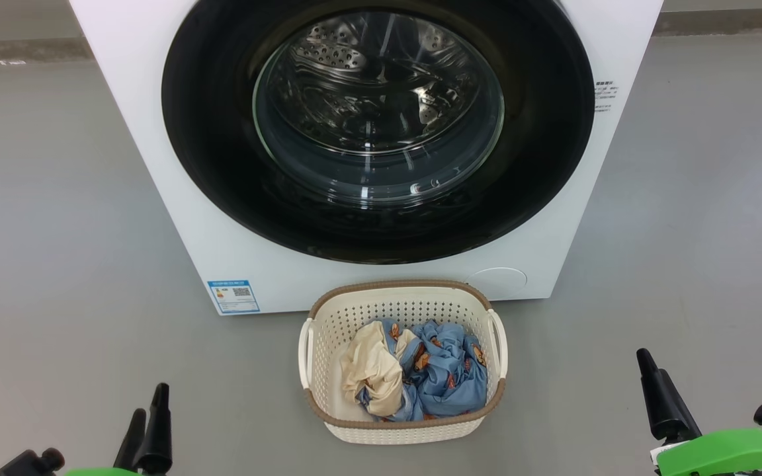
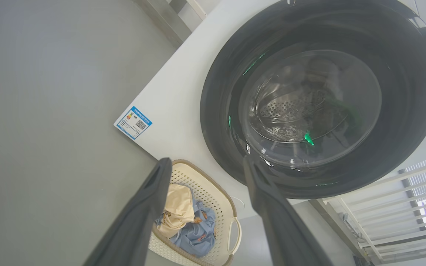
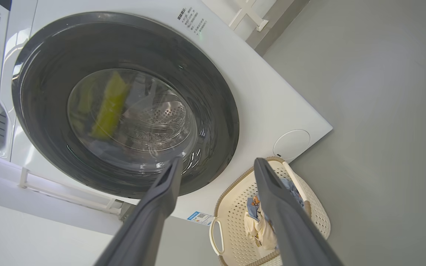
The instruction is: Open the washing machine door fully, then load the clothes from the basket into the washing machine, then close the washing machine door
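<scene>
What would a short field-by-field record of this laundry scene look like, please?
washing machine: white front-loader standing on grey floor
washing machine door: shut, steel drum visible through its glass
basket: on the floor just in front of the machine
clothes: all in the basket, a cream piece beside blue bear-print pieces
left claw: open, empty, touching nothing
right claw: open, empty, touching nothing
task stage: door not yet opened, nothing loaded
</scene>
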Available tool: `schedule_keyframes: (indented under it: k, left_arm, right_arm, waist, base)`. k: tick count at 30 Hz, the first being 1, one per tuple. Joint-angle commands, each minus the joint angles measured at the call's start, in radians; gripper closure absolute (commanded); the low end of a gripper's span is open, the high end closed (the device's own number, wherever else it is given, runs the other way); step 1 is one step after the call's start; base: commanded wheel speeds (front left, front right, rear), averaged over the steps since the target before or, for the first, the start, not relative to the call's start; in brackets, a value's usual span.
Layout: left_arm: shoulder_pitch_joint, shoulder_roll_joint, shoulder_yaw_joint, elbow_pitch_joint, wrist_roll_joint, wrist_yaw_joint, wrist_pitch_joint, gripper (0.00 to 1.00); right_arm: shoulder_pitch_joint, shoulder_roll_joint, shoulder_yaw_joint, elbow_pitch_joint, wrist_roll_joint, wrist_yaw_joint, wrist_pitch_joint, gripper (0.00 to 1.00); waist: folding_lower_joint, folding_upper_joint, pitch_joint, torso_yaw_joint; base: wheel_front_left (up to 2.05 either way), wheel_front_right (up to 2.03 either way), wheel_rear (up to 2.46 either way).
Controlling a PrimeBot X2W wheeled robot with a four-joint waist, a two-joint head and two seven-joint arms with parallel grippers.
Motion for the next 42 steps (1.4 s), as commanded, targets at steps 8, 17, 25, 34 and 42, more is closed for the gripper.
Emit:
schedule_keyframes:
  k: [8,17,25,34,42]
  left_arm:
    - [-0.025,0.025,0.010,-0.047,0.125,-0.002,-0.030,0.00]
    - [-0.023,0.029,0.008,-0.060,0.233,-0.003,-0.055,0.00]
    - [-0.023,0.033,0.004,-0.068,0.315,-0.003,-0.074,0.00]
    - [-0.022,0.037,0.002,-0.077,0.419,-0.003,-0.098,0.00]
    - [-0.021,0.041,0.000,-0.087,0.509,-0.003,-0.120,0.00]
  right_arm:
    - [-0.042,-0.019,0.033,-0.021,-0.104,0.001,-0.032,0.00]
    - [-0.046,-0.026,0.052,-0.017,-0.193,0.001,-0.058,0.00]
    - [-0.050,-0.033,0.065,-0.015,-0.261,0.001,-0.078,0.00]
    - [-0.055,-0.040,0.081,-0.014,-0.351,0.001,-0.104,0.00]
    - [-0.057,-0.046,0.091,-0.014,-0.428,0.001,-0.127,0.00]
  waist:
    - [-0.0001,-0.0001,0.001,0.001]
    - [-0.0001,-0.0001,0.003,0.001]
    - [-0.0001,-0.0001,0.003,0.002]
    - [-0.0001,-0.0001,0.004,0.004]
    - [-0.0001,-0.0001,0.004,0.004]
  base:
    - [0.00,0.00,0.00]
    - [0.00,0.00,0.00]
    - [0.00,0.00,0.00]
    - [0.00,0.00,0.00]
    - [0.00,0.00,0.00]
